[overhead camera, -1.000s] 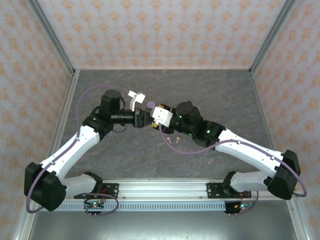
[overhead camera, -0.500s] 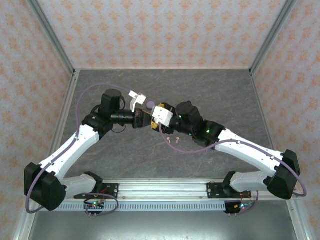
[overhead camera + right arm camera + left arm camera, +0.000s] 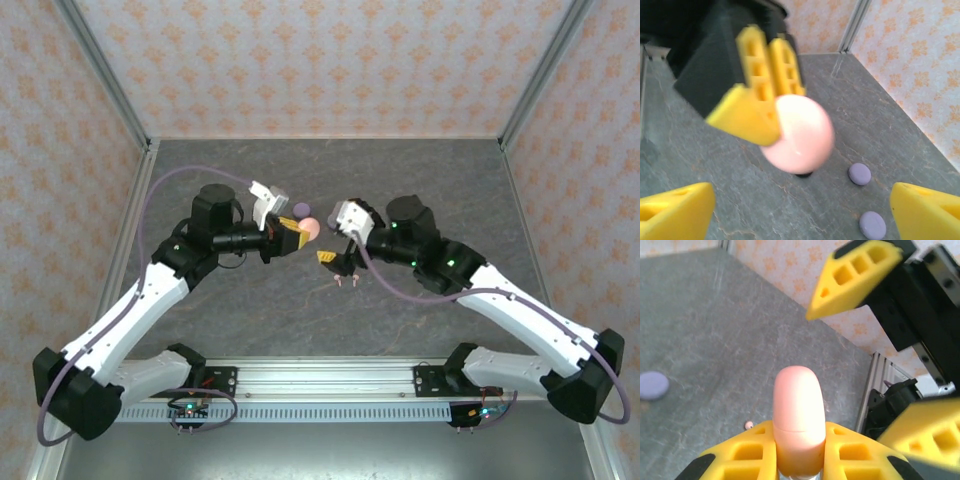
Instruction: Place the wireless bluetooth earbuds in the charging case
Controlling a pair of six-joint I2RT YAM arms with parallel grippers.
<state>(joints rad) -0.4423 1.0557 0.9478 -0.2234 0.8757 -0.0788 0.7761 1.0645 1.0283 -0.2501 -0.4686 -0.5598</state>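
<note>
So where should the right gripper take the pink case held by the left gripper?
Probably the free rounded end of the pink case, above the seam, approached head-on from opposite the left gripper. Its lower part sits clamped between those fingers; the open right gripper faces it.

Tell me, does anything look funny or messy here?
A little. The pink case hangs in the air, pinched by the left gripper, and looks closed, while two tiny pink earbuds lie loose on the table. Nothing looks broken.

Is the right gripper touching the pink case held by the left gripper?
Apart. The right wrist view shows the right gripper open, its fingers clear on either side of the pink case, which the left gripper clamps.
</note>
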